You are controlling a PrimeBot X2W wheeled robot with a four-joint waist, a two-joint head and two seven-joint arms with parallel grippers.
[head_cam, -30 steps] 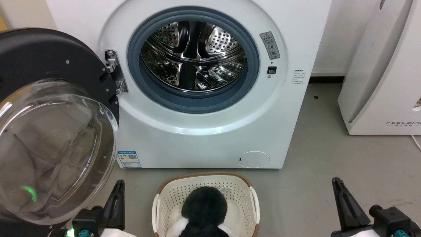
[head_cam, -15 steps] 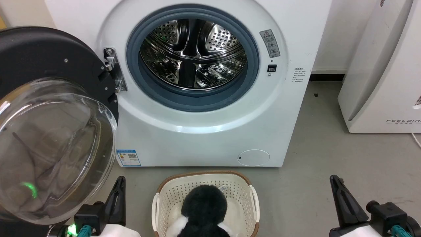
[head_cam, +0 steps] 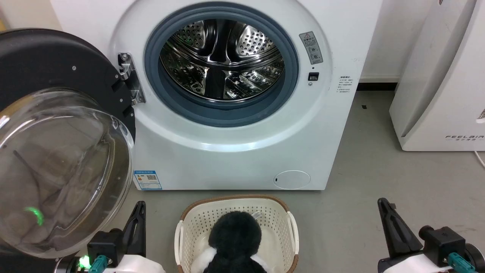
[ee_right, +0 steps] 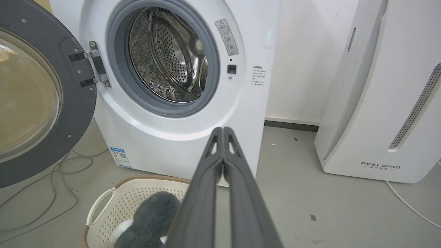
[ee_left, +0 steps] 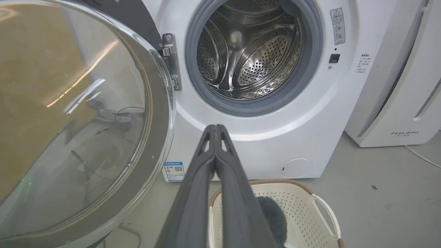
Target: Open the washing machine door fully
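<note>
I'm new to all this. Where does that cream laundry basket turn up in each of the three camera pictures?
Head view: the laundry basket sits at bottom centre, on the floor in front of the washing machine.
Left wrist view: bottom edge, right of centre.
Right wrist view: bottom left corner.
Shared landmark: the blue label sticker low on the machine's front, above the basket in every view.

White washing machine [head_cam: 235, 159], black washing machine door [head_cam: 57, 62]
</note>
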